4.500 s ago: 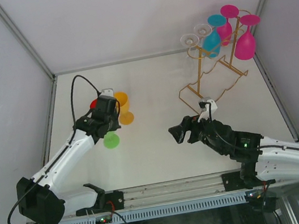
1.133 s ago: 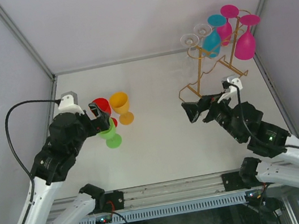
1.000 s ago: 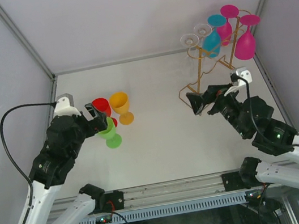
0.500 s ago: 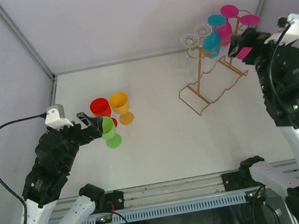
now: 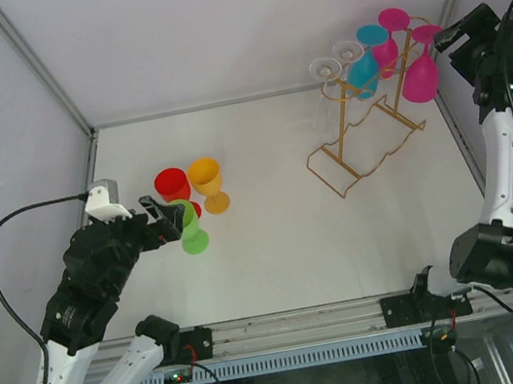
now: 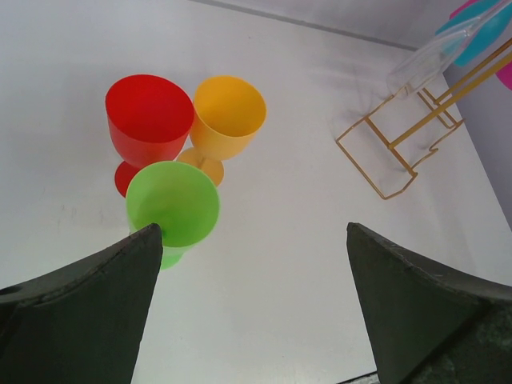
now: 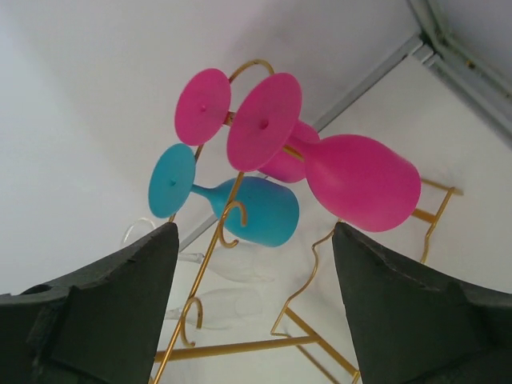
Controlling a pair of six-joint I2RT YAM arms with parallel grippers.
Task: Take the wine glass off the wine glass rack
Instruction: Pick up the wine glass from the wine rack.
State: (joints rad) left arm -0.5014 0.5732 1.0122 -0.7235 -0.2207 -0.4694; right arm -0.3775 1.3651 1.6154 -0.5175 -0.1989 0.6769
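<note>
Hanging upside down from the thin gold-coloured wire wine glass rack (image 5: pixel 326 175), at the table's far right, are five glasses. The nearest magenta plastic wine glass (image 7: pixel 360 180) hangs by its foot on a loop arm, with a second magenta glass (image 7: pixel 284 164) and a teal glass (image 7: pixel 256 210) beside it and two clear glasses (image 5: pixel 335 59) further left. The right gripper (image 7: pixel 254 230) is raised level with the rack top, jaws apart, holding nothing, near the magenta glass but not touching it. The left gripper (image 6: pixel 254 228) hovers wide open and empty above green (image 6: pixel 174 202), red (image 6: pixel 149 112) and orange (image 6: pixel 229 108) goblets standing on the table (image 5: pixel 276 248).

Gaping left hand (image 6: pixel 254 232), gaping right hand (image 7: pixel 254 230)
</note>
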